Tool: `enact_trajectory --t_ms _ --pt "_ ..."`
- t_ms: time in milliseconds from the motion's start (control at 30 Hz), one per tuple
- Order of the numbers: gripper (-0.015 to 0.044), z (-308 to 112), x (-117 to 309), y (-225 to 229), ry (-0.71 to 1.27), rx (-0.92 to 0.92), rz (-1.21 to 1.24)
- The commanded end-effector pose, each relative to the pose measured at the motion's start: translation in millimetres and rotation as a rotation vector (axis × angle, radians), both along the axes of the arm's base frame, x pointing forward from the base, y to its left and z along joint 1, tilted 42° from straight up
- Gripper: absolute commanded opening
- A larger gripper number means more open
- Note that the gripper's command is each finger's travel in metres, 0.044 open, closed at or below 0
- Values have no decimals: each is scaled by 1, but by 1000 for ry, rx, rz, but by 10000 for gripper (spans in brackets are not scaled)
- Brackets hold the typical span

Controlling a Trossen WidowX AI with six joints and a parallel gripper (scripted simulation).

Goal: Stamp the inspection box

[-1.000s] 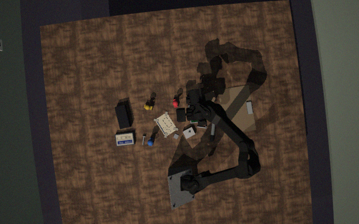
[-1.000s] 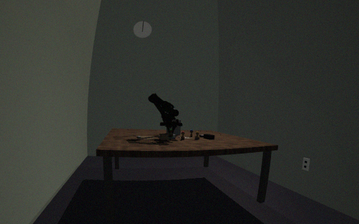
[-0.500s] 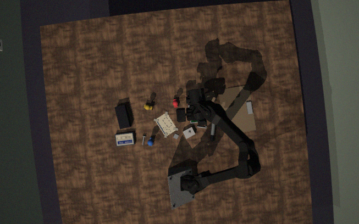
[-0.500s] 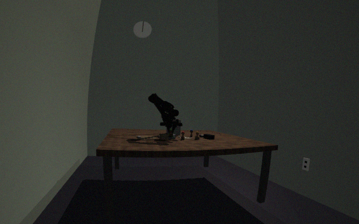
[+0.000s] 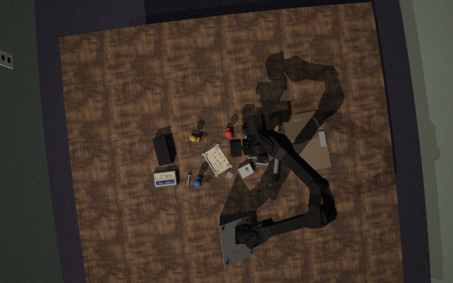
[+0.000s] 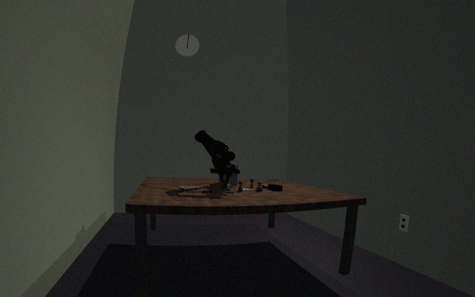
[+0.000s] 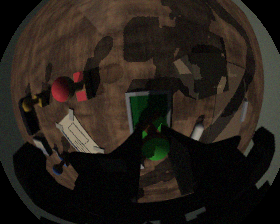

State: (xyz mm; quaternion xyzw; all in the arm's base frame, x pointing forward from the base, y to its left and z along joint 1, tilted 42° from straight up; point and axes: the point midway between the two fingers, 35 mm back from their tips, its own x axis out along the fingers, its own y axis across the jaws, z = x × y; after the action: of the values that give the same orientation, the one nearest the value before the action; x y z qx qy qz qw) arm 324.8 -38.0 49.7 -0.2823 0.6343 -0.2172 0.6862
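Note:
My gripper (image 7: 151, 129) (image 6: 225, 185) is shut on the green-knobbed stamp (image 7: 155, 149), its knob towards the wrist camera. The stamp is in front of the green ink pad (image 7: 141, 107) (image 5: 252, 156), which lies open in a pale frame; whether its face touches the pad cannot be told. The arm hides the stamp in the top view. The cream card (image 5: 217, 160) (image 7: 72, 125) lies left of the pad, its corners held by pale tabs, with a printed outlined box. I make out no green print on it.
A red stamp (image 5: 228, 133) (image 7: 63, 89), a yellow stamp (image 5: 193, 138) and a blue stamp (image 5: 197, 182) stand around the card. Bare table lies between card and pad. A white box (image 5: 245, 170), a black block (image 5: 163, 150) and a labelled box (image 5: 165, 178) are nearby.

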Motion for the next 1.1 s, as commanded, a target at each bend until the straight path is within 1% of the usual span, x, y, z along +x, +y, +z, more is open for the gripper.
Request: enact_trajectory --t_ms 0,600,1067 --pt "0 1 0 0 -1 -3 -2" --pt "0 8 -1 6 -1 -2 -2" --pt "0 24 -2 21 0 0 -2"
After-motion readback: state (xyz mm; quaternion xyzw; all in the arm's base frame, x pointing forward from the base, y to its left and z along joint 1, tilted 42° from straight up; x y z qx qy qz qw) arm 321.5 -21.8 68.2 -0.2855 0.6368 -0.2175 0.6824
